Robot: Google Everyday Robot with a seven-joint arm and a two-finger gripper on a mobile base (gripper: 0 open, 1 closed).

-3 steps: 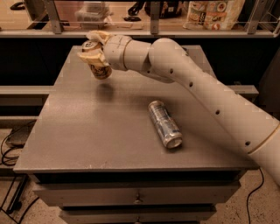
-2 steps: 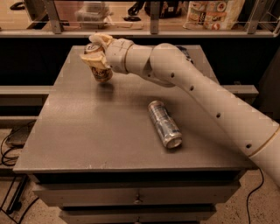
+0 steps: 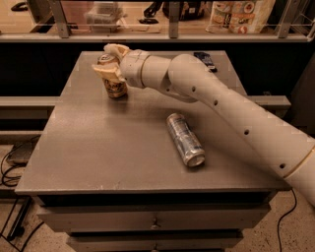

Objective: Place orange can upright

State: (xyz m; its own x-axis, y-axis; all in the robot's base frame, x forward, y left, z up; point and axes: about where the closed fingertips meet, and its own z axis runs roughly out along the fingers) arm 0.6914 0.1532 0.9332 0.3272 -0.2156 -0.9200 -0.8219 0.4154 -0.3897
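The orange can stands upright near the back left of the grey table, its silver top showing. My gripper is at the can's upper part, with one cream finger behind the can and one in front of it. The fingers are opening around the can. The white arm reaches in from the lower right across the table.
A slimmer silver-blue can lies on its side right of the table's middle. A dark remote-like object lies at the back right edge. A shelf with packages runs behind the table. Drawers sit below the tabletop.
The arm and gripper have shifted slightly. The orange can is being released at the same back-left spot, upright on the table.
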